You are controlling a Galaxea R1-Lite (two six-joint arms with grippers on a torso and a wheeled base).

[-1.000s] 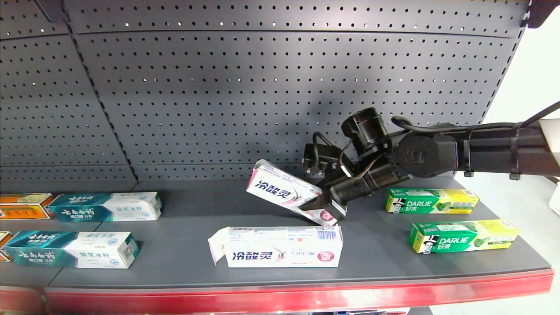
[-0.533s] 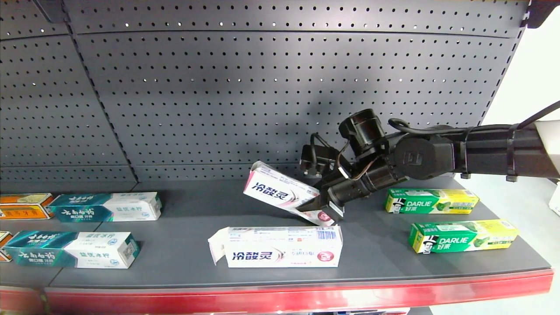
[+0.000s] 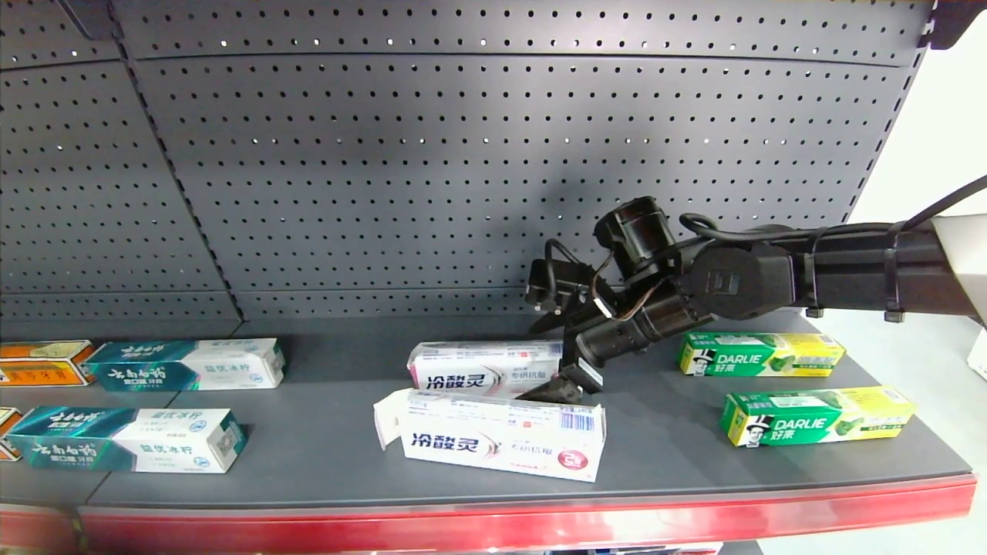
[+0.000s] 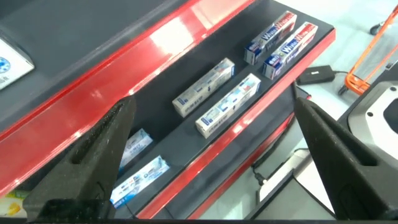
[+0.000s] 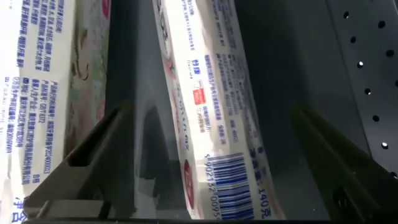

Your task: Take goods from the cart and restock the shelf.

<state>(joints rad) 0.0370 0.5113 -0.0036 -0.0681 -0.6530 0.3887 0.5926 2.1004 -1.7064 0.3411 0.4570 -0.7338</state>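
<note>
— What escapes you in the head view?

— At nine o'clock the picture's edge slices an orange box (image 3: 38, 362) and, nearer me, another box (image 3: 5, 433) I cannot name. The rear white box (image 3: 478, 370) hides its three-o'clock end behind my right gripper (image 3: 559, 388). I cannot tell whether my lower finger touches the front white box (image 3: 493, 443).

— And at the wrists?

— In the right wrist view both white boxes run off the picture, and my fingers (image 5: 93, 162) are mere dark blurs. In the left wrist view my left gripper (image 4: 208, 109) is blurred and cut off. The small boxes (image 4: 229, 104) far beyond carry print too small to read. An orange frame (image 4: 376, 56) is clipped at the edge.
</note>
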